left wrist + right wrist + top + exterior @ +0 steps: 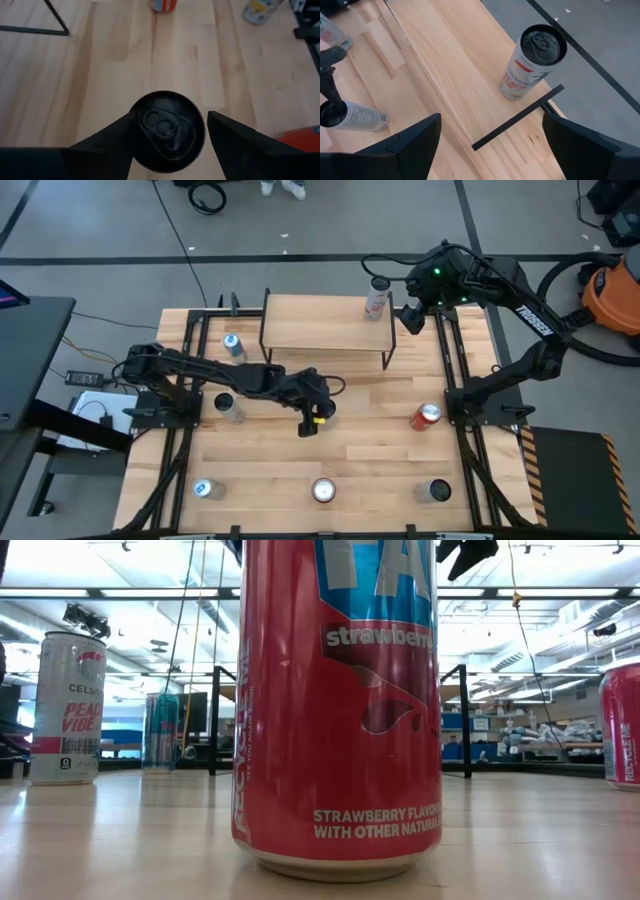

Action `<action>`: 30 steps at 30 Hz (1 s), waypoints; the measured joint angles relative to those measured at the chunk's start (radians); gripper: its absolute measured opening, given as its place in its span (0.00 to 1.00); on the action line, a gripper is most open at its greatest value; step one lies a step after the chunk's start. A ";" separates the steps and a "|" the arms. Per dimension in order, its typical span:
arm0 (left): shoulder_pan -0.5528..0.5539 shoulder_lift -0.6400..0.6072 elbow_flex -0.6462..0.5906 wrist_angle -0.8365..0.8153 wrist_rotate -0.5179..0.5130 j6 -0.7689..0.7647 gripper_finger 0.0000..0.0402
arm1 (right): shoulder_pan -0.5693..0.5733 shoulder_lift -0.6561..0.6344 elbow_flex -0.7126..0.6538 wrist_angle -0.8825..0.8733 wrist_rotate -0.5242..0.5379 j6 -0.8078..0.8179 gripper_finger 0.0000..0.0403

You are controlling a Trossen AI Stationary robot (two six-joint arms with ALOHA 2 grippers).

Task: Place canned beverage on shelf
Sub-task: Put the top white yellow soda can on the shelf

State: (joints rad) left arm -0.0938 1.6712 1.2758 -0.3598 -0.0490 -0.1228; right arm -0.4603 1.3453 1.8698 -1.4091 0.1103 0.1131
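The shelf (320, 325), a light wooden board on thin black legs, stands at the table's far middle. A white can with a red label (376, 298) stands upright on the board's right end and also shows in the right wrist view (532, 62). My right gripper (410, 315) hovers open and empty just right of that can, above the shelf's right end (491, 120). My left gripper (310, 418) is at the table's middle, pointing down, open, with a black-topped can (167, 131) upright on the table between its fingers (171, 116). My left gripper stands from above around the black-topped can's upper end. One finger (117, 135) lies at the can's rim, and I cannot tell whether it touches. The other finger (227, 137) stands apart from the can by a visible gap.
More cans stand on the table: a blue-topped one (232, 345) left of the shelf, one at the left (228, 408), a red one at the right (427, 416), and three along the near edge (205, 489) (323, 491) (435, 491). The near-edge red can (340, 700) fills the low view.
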 joint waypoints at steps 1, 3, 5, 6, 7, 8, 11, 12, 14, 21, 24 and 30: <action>0.000 0.006 0.000 0.001 0.001 -0.001 0.62 | 0.000 0.000 0.000 -0.001 0.000 0.000 0.89; 0.000 0.012 0.002 0.011 -0.004 -0.001 0.62 | 0.000 0.000 0.000 -0.002 0.000 0.000 0.89; 0.000 0.015 0.002 0.007 -0.001 -0.006 0.62 | 0.000 0.000 0.000 -0.002 0.000 0.000 0.89; 0.000 0.021 0.003 0.017 -0.005 -0.013 0.62 | 0.000 0.000 0.000 -0.002 0.000 0.000 0.89; 0.000 0.023 0.003 0.018 -0.006 -0.019 0.62 | 0.000 0.000 0.000 -0.002 0.000 0.000 0.89; 0.000 0.023 0.003 0.014 -0.004 -0.019 0.62 | 0.000 0.000 0.000 -0.002 0.000 0.000 0.89; 0.000 0.026 0.003 0.019 -0.005 -0.019 0.62 | 0.000 0.000 0.000 -0.002 0.000 0.000 0.89; 0.000 0.022 0.003 0.022 -0.004 -0.019 0.62 | 0.000 0.000 0.000 -0.002 0.000 0.000 0.89; 0.000 0.019 0.002 0.030 0.000 -0.021 0.62 | 0.000 0.000 0.000 -0.002 0.000 0.000 0.89; 0.001 -0.001 0.000 0.002 0.003 -0.022 0.62 | 0.000 0.000 0.000 -0.002 0.000 0.000 0.89; 0.001 -0.001 0.000 0.004 0.003 -0.022 0.62 | 0.000 0.000 0.000 -0.002 0.000 0.000 0.89; 0.001 -0.001 0.000 0.009 0.003 0.004 0.62 | 0.000 0.000 0.000 -0.003 0.000 0.000 0.89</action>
State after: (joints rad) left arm -0.0929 1.6699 1.2755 -0.3504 -0.0463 -0.1192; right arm -0.4603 1.3453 1.8698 -1.4117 0.1101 0.1130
